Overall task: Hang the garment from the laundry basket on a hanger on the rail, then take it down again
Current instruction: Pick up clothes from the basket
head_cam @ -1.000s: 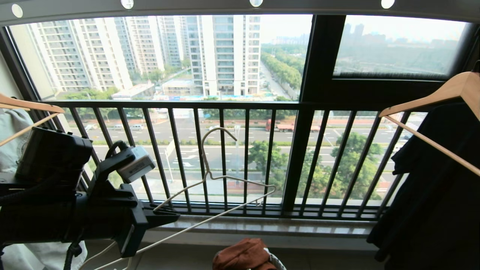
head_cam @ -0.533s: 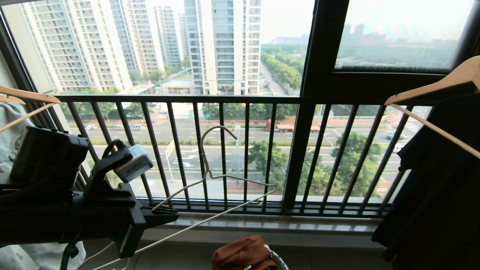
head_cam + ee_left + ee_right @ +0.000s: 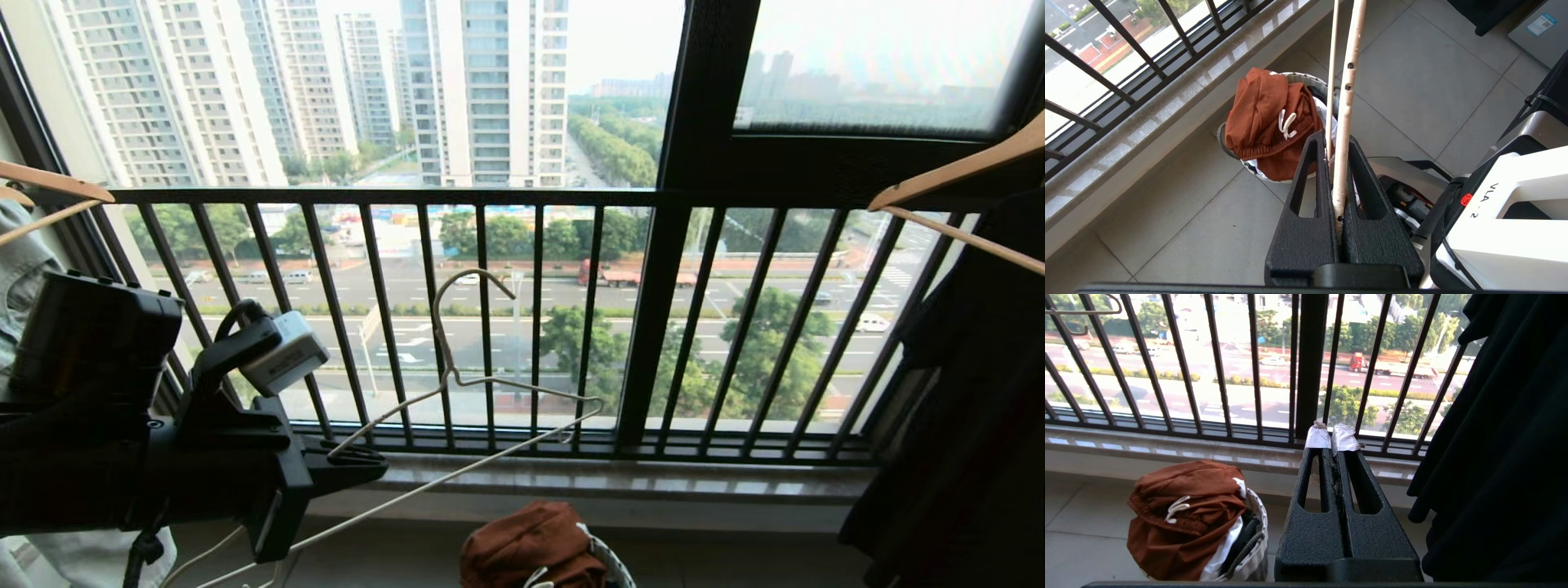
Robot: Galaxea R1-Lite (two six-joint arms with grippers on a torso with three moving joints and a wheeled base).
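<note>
— What does the balcony look like?

— Pale floor tiles (image 3: 1167, 228) run to a stone sill (image 3: 620, 482) under a black railing (image 3: 490, 196) of vertical bars, with tower blocks and a wide road beyond the glass.

— And the robot?

— At near left, the left gripper (image 3: 1336, 163) pinches the cream wire hanger (image 3: 457, 384), jaws clamped on its sloping shoulder wire, hook pointing up before the bars. The right gripper (image 3: 1332, 443) sits lower on the right, jaws pressed together on nothing.

— Where are the shorts?

— The rust-brown garment (image 3: 1265, 118) lies heaped in the laundry basket (image 3: 1255, 539) on the floor beside the sill. A black garment (image 3: 963, 392) hangs at right on a wooden hanger (image 3: 955, 175).
</note>
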